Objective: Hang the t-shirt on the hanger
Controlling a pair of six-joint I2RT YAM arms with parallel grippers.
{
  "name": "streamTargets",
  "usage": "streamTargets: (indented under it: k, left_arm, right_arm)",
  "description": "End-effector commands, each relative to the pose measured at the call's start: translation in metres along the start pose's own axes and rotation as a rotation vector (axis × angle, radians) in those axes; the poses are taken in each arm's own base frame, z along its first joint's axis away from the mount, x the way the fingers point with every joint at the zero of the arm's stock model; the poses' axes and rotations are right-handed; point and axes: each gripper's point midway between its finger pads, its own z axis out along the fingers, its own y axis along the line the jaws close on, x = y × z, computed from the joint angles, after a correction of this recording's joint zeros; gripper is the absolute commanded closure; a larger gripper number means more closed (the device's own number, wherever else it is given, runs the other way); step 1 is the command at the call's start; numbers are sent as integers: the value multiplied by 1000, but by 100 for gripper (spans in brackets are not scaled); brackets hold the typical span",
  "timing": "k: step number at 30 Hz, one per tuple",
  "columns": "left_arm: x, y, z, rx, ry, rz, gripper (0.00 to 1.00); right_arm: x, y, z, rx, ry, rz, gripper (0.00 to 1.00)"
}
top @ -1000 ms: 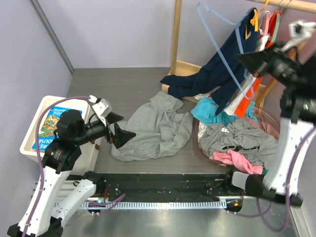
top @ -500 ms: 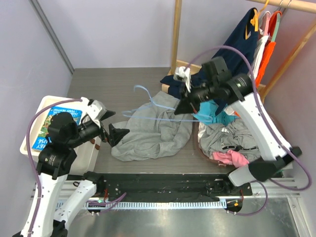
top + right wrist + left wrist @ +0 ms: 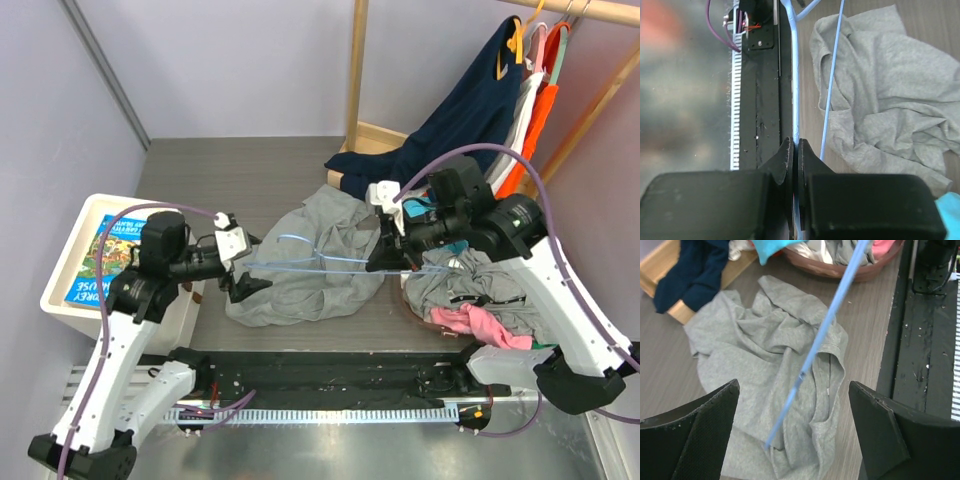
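Note:
The light-grey t-shirt (image 3: 310, 290) (image 3: 755, 355) (image 3: 890, 90) lies crumpled on the table's middle. Above it hangs the pale-blue hanger (image 3: 310, 266), level, reaching left from my right gripper (image 3: 378, 262). In the right wrist view that gripper (image 3: 796, 146) is shut on one hanger (image 3: 795, 100) wire partway along the hanger's right arm. My left gripper (image 3: 243, 275) (image 3: 792, 432) stands open at the hanger's left end. In the left wrist view the hanger (image 3: 815, 345) bar runs down between the wide jaws, touching neither finger.
A brown basket (image 3: 404, 300) (image 3: 850, 274) of mixed clothes stands right of the shirt. A navy garment (image 3: 450, 120) hangs from the wooden rack (image 3: 355, 70) behind. A white bin (image 3: 60, 290) with a book is at the left. A black rail (image 3: 330, 375) lines the near edge.
The right arm swung the hanger down from the rack and leftward over the t-shirt. My left gripper sank toward the hanger's end, and its jaws have narrowed slightly.

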Motion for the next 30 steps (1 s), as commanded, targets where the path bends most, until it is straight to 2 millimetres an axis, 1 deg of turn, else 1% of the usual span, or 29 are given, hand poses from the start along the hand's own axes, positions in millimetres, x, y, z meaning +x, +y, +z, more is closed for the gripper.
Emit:
streamTargets:
  k: [1,3,4,6,7,8,10,11,12,14,15,16,17,18,19,20,21,22,23,24,25,26,27,28,29,30]
  left_arm:
    - [0,-5,12,77,-34,58,20]
    - [5,-10,16,103,-25,53,32]
    - [8,-13,18,113,-19,47,45]
    - [11,-20,21,140,-11,38,58]
    - [11,-22,22,148,-9,34,73]
    - [12,-24,22,157,-7,17,82]
    - [14,-26,23,157,-1,-2,100]
    - [15,-25,23,149,4,-13,100]
    - [17,-25,23,140,12,-32,100]
    - [23,-20,23,109,38,-42,100]
    - [26,-19,22,100,48,-28,100]
    - [29,-19,22,93,57,-26,100]
    - [31,-16,21,75,68,-17,100]
    - [33,-13,21,65,78,-17,100]
    - [34,-10,23,58,90,-26,100]
    - [37,-9,23,57,106,-35,100]
    - [38,-9,23,64,115,-40,100]
    - [37,-8,25,75,124,-44,100]
    - [37,-7,26,77,130,-47,100]
    - [38,-6,28,78,136,-50,100]
    - [35,-5,28,79,135,-42,100]
    - [36,-5,31,87,143,-45,100]
    - [37,-3,31,84,152,-42,100]
    - [35,-3,31,87,156,-36,100]
    - [38,-5,34,98,170,-44,100]
    - [38,-5,34,99,174,-44,100]
  right_arm:
    - [-10,2,9,-18,-38,-42,99]
    - [-12,0,12,-17,-52,-47,98]
    - [-18,-3,13,-6,-78,-69,97]
    - [-19,-6,16,5,-90,-68,94]
    - [-21,-10,18,10,-98,-78,92]
    - [-21,-12,20,9,-100,-76,91]
    - [-21,-17,25,9,-103,-75,82]
    - [-19,-19,28,12,-99,-64,74]
    - [-16,-27,30,50,-90,-30,57]
    - [-18,-40,32,103,-93,-12,38]
    - [-18,-48,32,143,-80,10,18]
    - [-14,-53,36,156,-56,22,9]
    - [-20,-56,34,172,-53,6,5]
    - [-22,-58,36,182,-36,-12,3]
    - [-19,-56,37,168,-7,-40,2]
    - [-24,-59,41,160,1,-54,1]
    - [-25,-56,45,142,9,-73,1]
    - [-26,-58,48,144,20,-106,2]
    - [-24,-59,55,135,37,-120,3]
    - [-24,-52,65,114,54,-157,7]
    - [-22,-57,67,139,84,-203,10]
    - [-16,-57,76,119,117,-224,14]
    - [-14,-57,80,119,135,-236,23]
    - [-17,-56,83,123,140,-252,29]
    - [-15,-58,86,122,151,-261,35]
    - [-14,-60,90,117,160,-264,47]
